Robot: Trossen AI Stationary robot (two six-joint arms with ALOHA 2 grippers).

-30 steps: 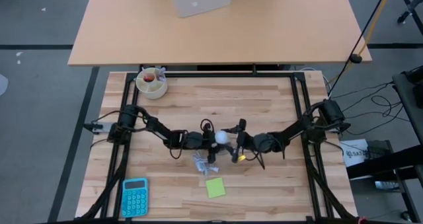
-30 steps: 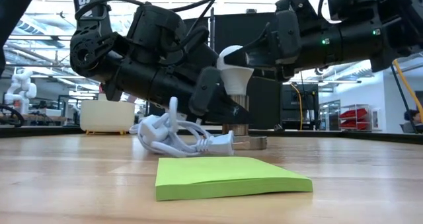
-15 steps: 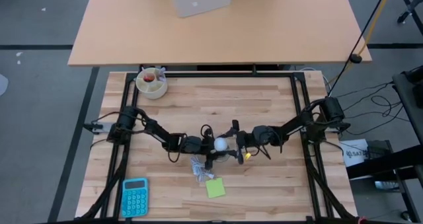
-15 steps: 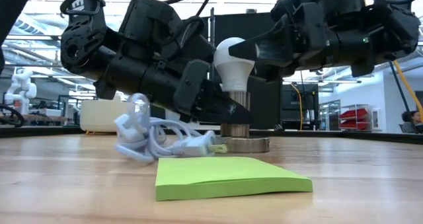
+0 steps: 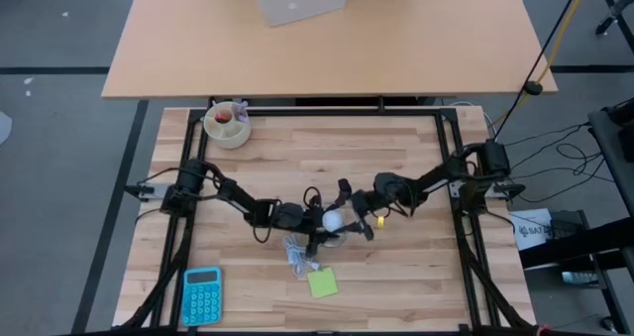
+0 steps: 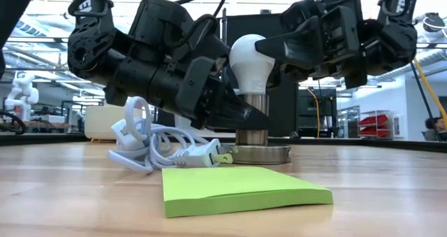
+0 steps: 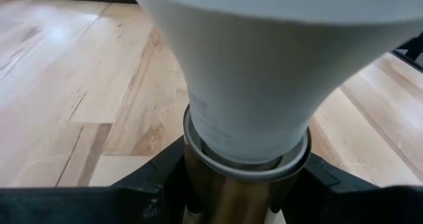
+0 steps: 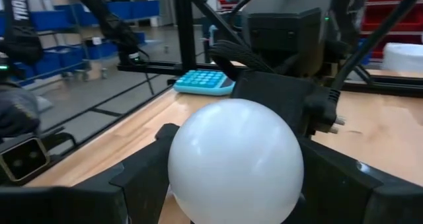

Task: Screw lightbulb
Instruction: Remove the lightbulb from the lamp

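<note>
The bulb had dropped upright into the socket, which the left pincer clamped. The right pincer gripped its globe, so twisting seemed next.

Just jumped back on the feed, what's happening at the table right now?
Both arms meet mid-table over the socket. The right claw is closed around the white globe of the lightbulb, which stands upright with its base in the socket's metal collar. The left claw grips that collar low down, steadying it. The white cable and plug lie beside the socket base, with a green sticky-note pad in front.
</note>
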